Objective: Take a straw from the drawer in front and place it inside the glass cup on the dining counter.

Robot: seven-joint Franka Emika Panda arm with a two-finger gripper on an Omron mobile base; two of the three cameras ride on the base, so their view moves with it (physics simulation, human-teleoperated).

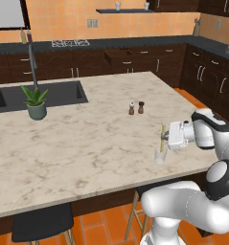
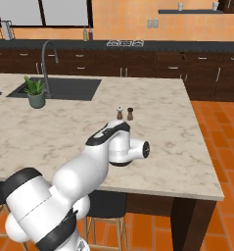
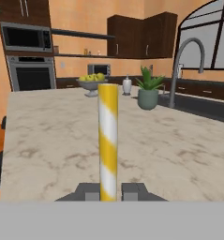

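My gripper [image 1: 163, 139] is shut on the straw [image 1: 163, 134], a thin yellow stick held upright over the dining counter [image 1: 87, 139] near its front right edge. The glass cup [image 1: 159, 157], a small clear tumbler, stands on the marble directly under the straw. The straw's lower end reaches the cup's mouth, but I cannot tell whether it is inside. In the hand view the straw [image 3: 108, 136] shows yellow and white stripes and rises between the two fingertips of the gripper [image 3: 108, 191]. A dark drawer [image 1: 118, 56] stands pulled out in the far cabinets.
Salt and pepper shakers [image 1: 136, 108] stand behind the cup. A potted plant [image 1: 36, 103] sits by the sink [image 1: 39, 94] and faucet [image 1: 32, 62] at the left. Stools [image 1: 41, 222] are under the counter's near edge. My arm [image 2: 106, 152] reaches over the marble.
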